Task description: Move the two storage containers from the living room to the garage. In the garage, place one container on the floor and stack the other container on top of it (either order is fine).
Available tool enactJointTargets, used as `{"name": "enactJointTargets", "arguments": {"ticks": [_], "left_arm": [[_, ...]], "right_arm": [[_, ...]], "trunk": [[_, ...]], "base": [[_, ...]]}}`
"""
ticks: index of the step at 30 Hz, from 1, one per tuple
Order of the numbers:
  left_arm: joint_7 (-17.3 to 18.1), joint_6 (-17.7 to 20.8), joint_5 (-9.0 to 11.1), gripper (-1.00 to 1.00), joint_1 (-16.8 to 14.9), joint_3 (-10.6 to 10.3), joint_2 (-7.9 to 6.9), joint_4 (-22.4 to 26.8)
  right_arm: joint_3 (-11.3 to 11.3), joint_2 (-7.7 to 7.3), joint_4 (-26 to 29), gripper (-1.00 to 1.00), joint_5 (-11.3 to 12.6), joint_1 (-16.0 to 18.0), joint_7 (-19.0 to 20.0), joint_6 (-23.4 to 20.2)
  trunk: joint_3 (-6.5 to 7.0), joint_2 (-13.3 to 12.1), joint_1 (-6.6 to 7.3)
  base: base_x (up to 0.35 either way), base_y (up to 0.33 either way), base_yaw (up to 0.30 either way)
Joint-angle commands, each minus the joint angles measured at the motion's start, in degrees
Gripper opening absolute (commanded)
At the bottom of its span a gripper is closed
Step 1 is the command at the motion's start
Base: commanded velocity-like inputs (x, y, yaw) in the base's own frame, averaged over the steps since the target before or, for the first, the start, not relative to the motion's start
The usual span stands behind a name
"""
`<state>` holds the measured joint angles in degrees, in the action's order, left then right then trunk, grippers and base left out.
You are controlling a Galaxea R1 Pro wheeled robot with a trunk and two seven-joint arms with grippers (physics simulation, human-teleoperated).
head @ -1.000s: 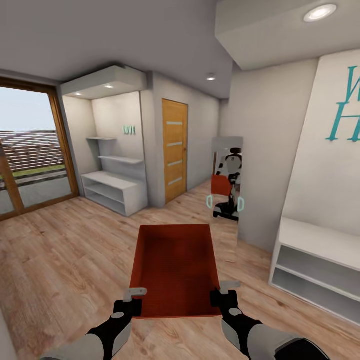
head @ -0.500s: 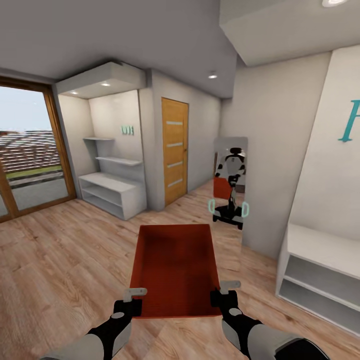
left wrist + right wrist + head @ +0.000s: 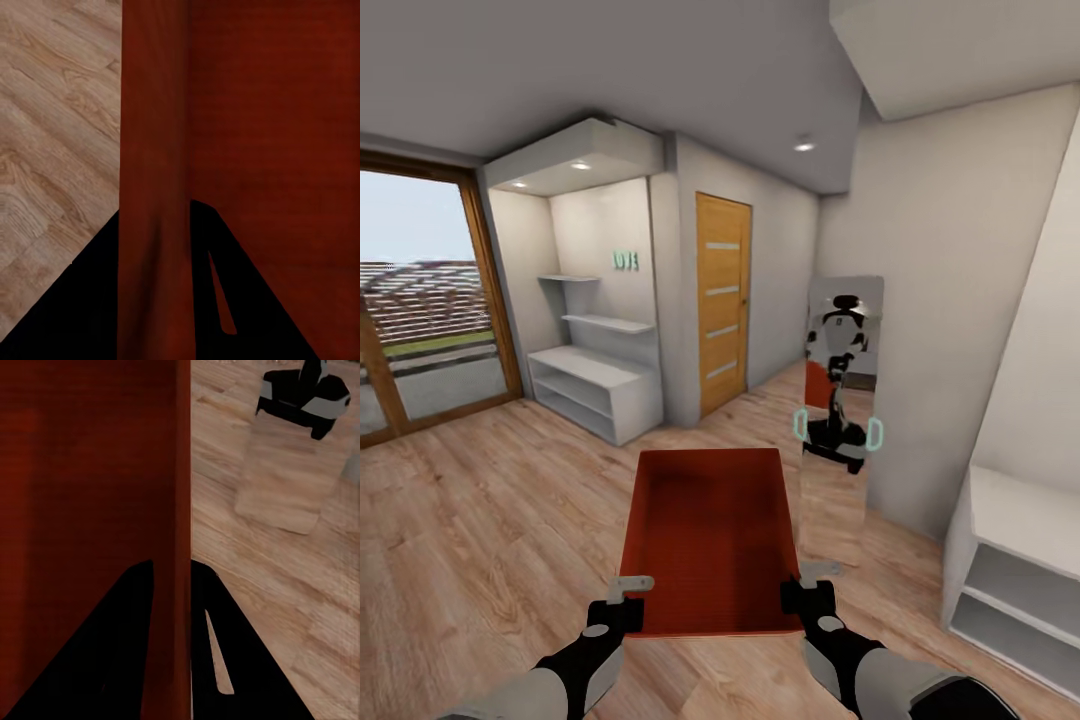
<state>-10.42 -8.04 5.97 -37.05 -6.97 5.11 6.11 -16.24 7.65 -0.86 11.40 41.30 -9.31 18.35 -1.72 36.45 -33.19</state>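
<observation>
Head view: the orange-red thin-walled storage bin (image 3: 710, 540) is carried low out front over the light wood plank floor (image 3: 480, 520), left gripper (image 3: 628, 592) and right gripper (image 3: 810, 585) on opposite walls, probably to keep it level. A wooden door (image 3: 722, 300) is far ahead, a tall mirror (image 3: 840, 400) to the right.

Left wrist view: jaws clenched astride the bin wall (image 3: 154, 187).

Right wrist view: same pinch on the other wall (image 3: 169, 510).

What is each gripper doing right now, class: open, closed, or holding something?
Left gripper: closed on the left wall of the orange bin.
Right gripper: closed on the same bin's right wall.
</observation>
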Motion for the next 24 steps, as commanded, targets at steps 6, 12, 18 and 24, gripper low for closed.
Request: {"name": "enactJointTargets", "arguments": {"ticks": [6,12,18,24], "left_arm": [[-0.4,-0.1,0.4,-1.00,0.0,0.0,0.04,0.0],[-0.4,-0.1,0.4,-1.00,0.0,0.0,0.06,0.0],[-0.4,-0.1,0.4,-1.00,0.0,0.0,0.06,0.0],[-0.4,-0.1,0.4,-1.00,0.0,0.0,0.05,0.0]], "right_arm": [[3.3,0.43,0.1,-1.00,-0.6,0.1,-0.1,0.0],[3.3,0.41,0.1,-1.00,-0.6,0.1,-0.1,0.0],[3.3,0.43,0.1,-1.00,-0.6,0.1,0.0,0.0],[3.3,0.39,0.1,-1.00,-0.7,0.1,0.0,0.0]], "trunk": [[-0.10,0.1,-0.05],[-0.10,0.1,-0.05],[-0.10,0.1,-0.05],[-0.10,0.1,-0.05]], "base": [[0.321,0.000,0.259],[0.321,0.000,0.267],[0.321,0.000,0.267],[0.321,0.000,0.223]]}}
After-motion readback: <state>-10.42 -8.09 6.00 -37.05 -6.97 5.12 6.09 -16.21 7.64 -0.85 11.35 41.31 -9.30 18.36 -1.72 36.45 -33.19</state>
